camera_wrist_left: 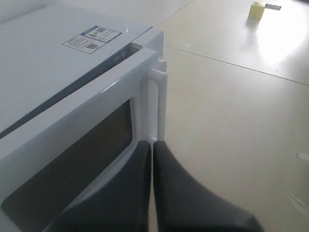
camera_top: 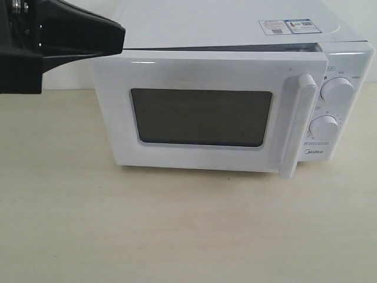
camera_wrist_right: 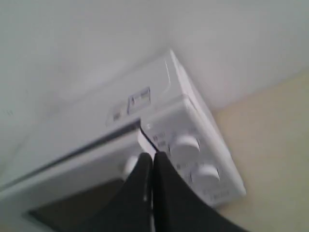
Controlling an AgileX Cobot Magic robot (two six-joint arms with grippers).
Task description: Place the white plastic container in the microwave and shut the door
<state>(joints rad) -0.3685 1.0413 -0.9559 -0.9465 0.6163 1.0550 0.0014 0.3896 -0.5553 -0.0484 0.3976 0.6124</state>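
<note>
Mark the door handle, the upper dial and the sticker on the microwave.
door handle (camera_top: 298,127), exterior view, middle of the vertical bar.
upper dial (camera_top: 337,89), exterior view, centre of the knob face.
sticker (camera_top: 290,26), exterior view, middle of the label.

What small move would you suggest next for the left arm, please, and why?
Probably press the left gripper, jaws shut, against the door near its handle until flush: a dark gap shows between door and microwave body, so it looks ajar.
</note>
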